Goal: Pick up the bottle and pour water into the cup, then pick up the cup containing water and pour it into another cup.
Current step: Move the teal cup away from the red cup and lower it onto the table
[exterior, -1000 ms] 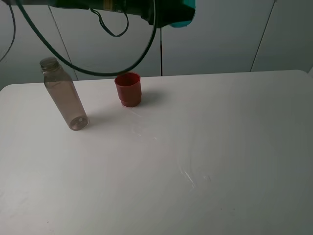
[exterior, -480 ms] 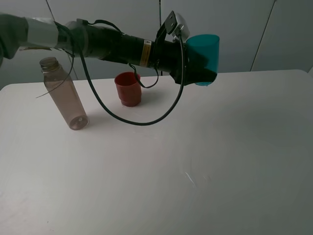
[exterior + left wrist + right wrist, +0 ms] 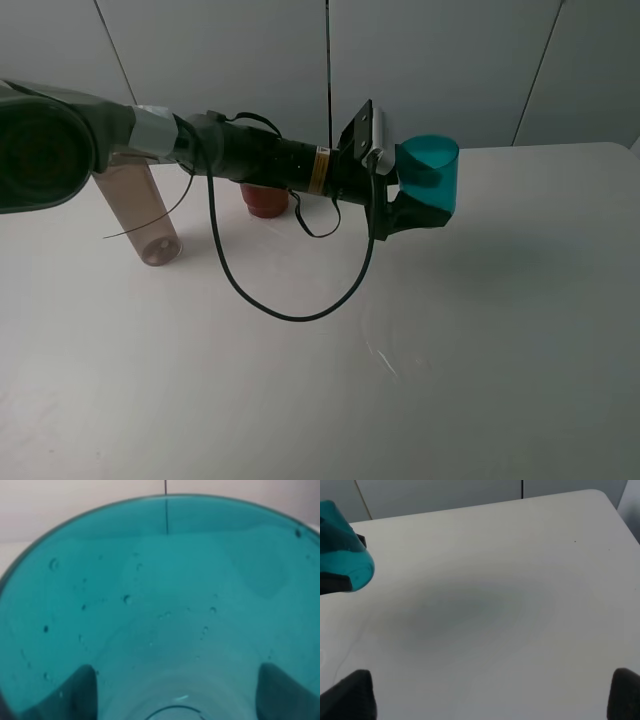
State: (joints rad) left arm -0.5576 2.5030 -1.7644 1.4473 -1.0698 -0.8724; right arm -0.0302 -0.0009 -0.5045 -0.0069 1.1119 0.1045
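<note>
The teal-blue cup (image 3: pixel 432 172) hangs upright above the table, right of centre, with my left gripper (image 3: pixel 408 212) shut on its lower part. In the left wrist view the cup (image 3: pixel 160 605) fills the frame, droplets cling to its inner wall, and both fingers (image 3: pixel 82 690) show dark through it. The red-brown cup (image 3: pixel 266 201) stands behind my left arm, mostly hidden. At the far left stands the bottle (image 3: pixel 145 220), its top covered by the arm. My right gripper (image 3: pixel 487 696) is open over bare table, with the teal cup (image 3: pixel 342 555) off to one side.
A black cable (image 3: pixel 290 305) loops down from the left arm close to the white table (image 3: pixel 480 380). Small wet streaks (image 3: pixel 385 362) lie on the table in front of the arm. Grey wall panels stand behind the table's far edge.
My left arm has come down from the top of the view with the teal cup, carrying it lower and to the right. Bottle and red-brown cup have stayed put.
</note>
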